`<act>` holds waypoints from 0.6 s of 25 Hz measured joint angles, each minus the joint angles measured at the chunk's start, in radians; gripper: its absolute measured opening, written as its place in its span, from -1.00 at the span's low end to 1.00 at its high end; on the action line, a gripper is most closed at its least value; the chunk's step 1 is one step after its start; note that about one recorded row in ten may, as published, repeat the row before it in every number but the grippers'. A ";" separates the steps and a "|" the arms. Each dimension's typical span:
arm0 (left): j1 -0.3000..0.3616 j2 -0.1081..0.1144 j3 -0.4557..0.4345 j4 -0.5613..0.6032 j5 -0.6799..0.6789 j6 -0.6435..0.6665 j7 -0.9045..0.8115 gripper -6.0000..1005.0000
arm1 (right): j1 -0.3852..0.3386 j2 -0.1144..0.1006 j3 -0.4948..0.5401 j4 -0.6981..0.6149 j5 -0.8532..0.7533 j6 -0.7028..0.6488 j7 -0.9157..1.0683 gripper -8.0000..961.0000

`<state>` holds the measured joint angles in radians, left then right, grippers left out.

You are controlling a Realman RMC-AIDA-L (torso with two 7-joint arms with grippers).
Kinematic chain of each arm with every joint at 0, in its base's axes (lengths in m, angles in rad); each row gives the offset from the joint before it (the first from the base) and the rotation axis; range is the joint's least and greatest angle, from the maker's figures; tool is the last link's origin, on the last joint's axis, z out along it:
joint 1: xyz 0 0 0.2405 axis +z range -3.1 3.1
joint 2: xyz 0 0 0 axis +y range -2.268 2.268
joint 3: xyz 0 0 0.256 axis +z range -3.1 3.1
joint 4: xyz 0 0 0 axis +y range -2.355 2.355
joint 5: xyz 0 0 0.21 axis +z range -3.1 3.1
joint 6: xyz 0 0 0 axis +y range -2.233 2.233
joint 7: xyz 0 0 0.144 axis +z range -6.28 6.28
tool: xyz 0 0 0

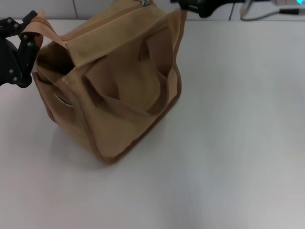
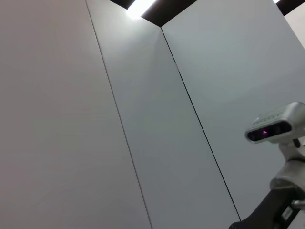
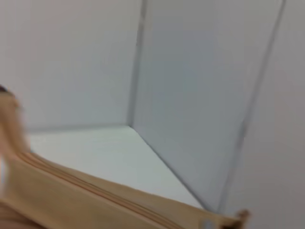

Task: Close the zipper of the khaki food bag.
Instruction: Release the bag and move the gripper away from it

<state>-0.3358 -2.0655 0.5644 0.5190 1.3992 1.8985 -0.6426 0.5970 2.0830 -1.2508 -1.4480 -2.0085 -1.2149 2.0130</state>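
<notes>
The khaki food bag (image 1: 114,90) stood in the upper left part of the head view on a white table (image 1: 228,143), tilted so one bottom corner pointed toward the lower edge of the frame. The zipper (image 1: 102,24) ran along the bag's top panel, from the upper left corner of the bag toward the top edge of the frame, where a small silver pull (image 1: 144,3) showed. Below the panel, at the bag's left end, a dark gap showed.

The left gripper (image 1: 29,29) sat at the far left edge of the frame, its black fingers closed on the bag's brown-bound upper left corner. The right gripper (image 1: 196,8) was at the top edge of the frame, just beside the bag's upper right corner; whether it was parted or closed could not be told.

Bare table spread across the right and lower parts of the frame. The right wrist view showed the zipper tape (image 3: 105,195) running along its lower edge, with pale wall panels (image 3: 190,95) behind.
</notes>
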 joint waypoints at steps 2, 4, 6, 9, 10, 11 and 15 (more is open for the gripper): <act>-0.001 0.000 0.000 -0.001 0.000 0.000 0.000 -0.73 | -0.026 0.000 0.053 0.012 0.113 -0.081 -0.029 -0.64; -0.002 0.000 0.000 -0.001 0.000 -0.001 0.000 -0.73 | -0.059 -0.002 0.117 0.039 0.252 -0.180 -0.070 -0.43; -0.003 0.000 0.000 -0.003 0.000 -0.002 -0.001 -0.73 | -0.074 -0.003 0.146 0.057 0.308 -0.230 -0.090 -0.26; -0.004 -0.001 0.000 -0.012 0.000 -0.009 -0.007 -0.73 | -0.093 -0.016 0.242 0.181 0.413 -0.453 -0.143 -0.02; -0.005 0.000 0.000 -0.014 0.000 -0.021 -0.030 -0.73 | -0.091 -0.020 0.264 0.219 0.418 -0.503 -0.160 0.04; -0.006 0.001 0.000 -0.014 0.004 -0.034 -0.054 -0.73 | -0.089 -0.029 0.299 0.308 0.417 -0.612 -0.224 0.10; -0.004 0.002 0.000 -0.013 0.009 -0.052 -0.086 -0.73 | -0.097 -0.046 0.315 0.427 0.409 -0.711 -0.343 0.34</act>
<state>-0.3397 -2.0639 0.5644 0.5057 1.4079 1.8465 -0.7291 0.4996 2.0371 -0.9363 -1.0211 -1.5997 -1.9263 1.6703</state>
